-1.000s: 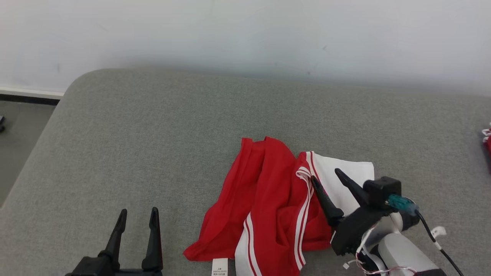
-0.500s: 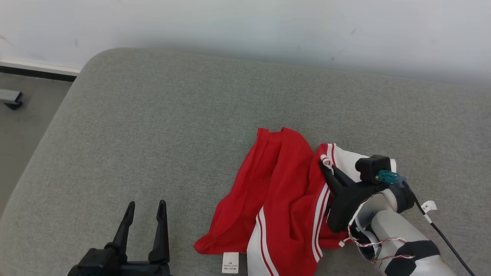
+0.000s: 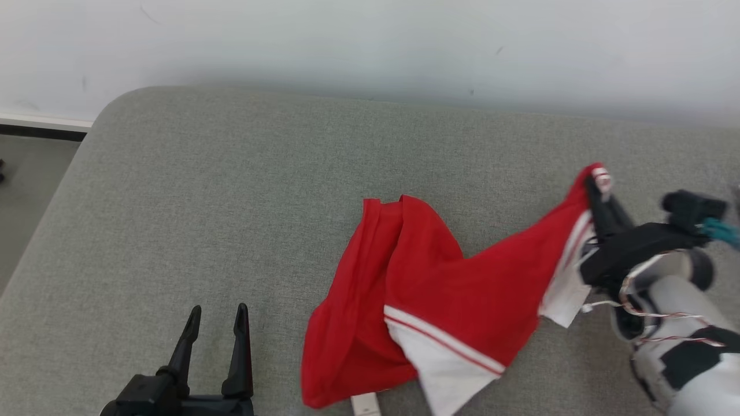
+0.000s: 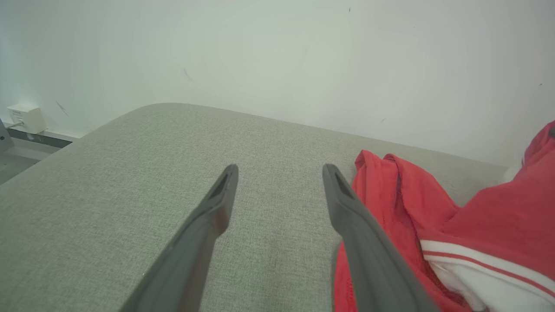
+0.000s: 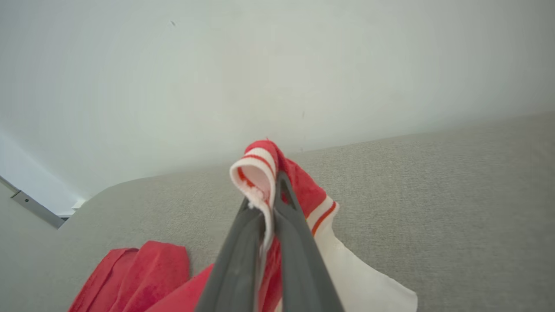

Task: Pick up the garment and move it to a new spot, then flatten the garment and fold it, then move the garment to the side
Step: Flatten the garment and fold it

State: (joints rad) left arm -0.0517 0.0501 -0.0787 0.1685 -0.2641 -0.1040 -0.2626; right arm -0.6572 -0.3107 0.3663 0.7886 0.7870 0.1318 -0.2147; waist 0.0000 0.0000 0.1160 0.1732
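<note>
The garment [image 3: 439,289] is red with white panels and thin stripes, crumpled on the grey cushion [image 3: 231,190] and drawn up to the right in a taut slope. My right gripper [image 3: 598,188] is shut on its striped cuff, lifted off the cushion; the right wrist view has the garment's cuff [image 5: 256,173] pinched between the closed fingers of the right gripper [image 5: 271,190]. My left gripper [image 3: 218,315] stands open at the lower left, apart from the cloth. In the left wrist view the left gripper [image 4: 279,173] holds nothing, with the garment [image 4: 433,234] just to its right.
A pale wall [image 3: 370,46] runs behind the cushion. The cushion's rounded corner [image 3: 121,104] drops to the floor [image 3: 29,185] at the left. A white label [image 3: 365,404] pokes out under the garment's near edge.
My right gripper went from open to shut on the cuff, then rose and moved right, pulling the garment out into a stretched slope. The head camera shifted. My left gripper stayed open.
</note>
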